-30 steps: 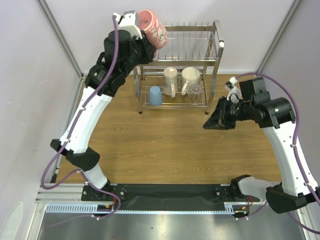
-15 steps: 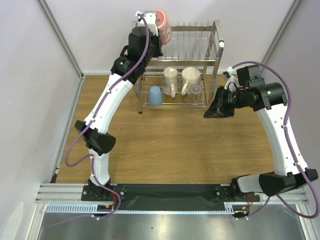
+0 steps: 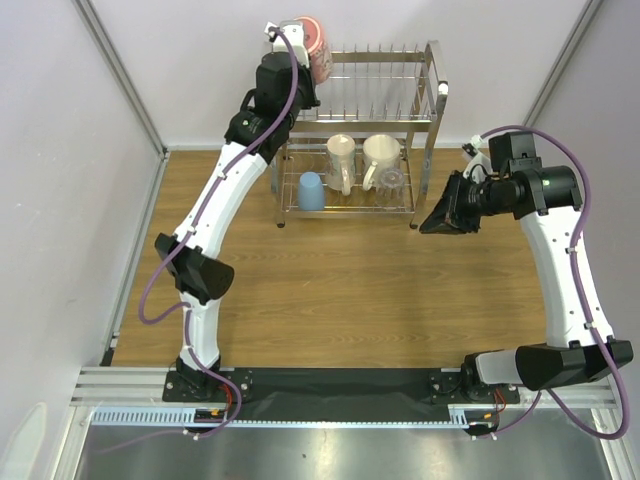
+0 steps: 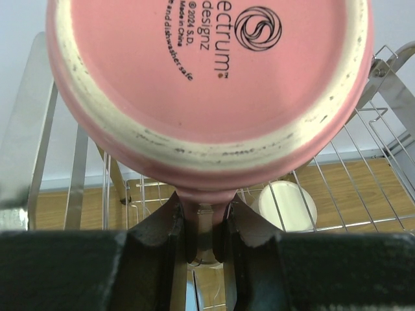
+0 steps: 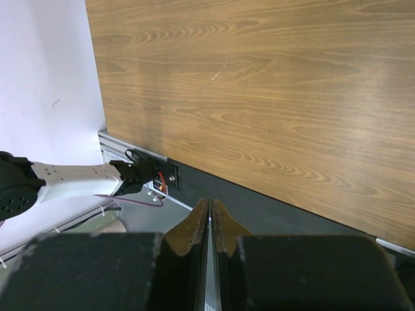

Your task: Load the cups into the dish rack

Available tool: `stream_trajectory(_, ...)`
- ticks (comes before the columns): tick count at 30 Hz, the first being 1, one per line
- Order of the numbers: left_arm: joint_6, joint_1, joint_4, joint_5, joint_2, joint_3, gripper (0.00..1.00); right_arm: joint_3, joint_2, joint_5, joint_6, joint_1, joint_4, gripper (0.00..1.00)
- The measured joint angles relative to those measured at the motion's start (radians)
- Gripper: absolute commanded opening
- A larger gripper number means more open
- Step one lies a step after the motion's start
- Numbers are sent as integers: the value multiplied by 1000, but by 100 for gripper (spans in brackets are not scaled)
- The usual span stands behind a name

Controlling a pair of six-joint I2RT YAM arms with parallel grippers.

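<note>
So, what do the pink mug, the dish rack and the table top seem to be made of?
The pink mug is likely glazed ceramic: glossy base, duller cream foot ring, printed mark. The dish rack looks like steel wire, polished: thin bright reflecting rods. The table top is wood or wood-look laminate: brown grain, satin sheen; which one is unclear.

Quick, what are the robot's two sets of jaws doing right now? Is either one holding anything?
Left gripper: closed on the handle of the pink mug.
Right gripper: closed, holding nothing.
</note>
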Motion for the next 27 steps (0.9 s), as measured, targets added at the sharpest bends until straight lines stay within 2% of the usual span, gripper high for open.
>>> stream_trajectory(27, -25, -26, 25, -79, 24, -19, 0, 15, 12, 0, -68, -79, 0, 9)
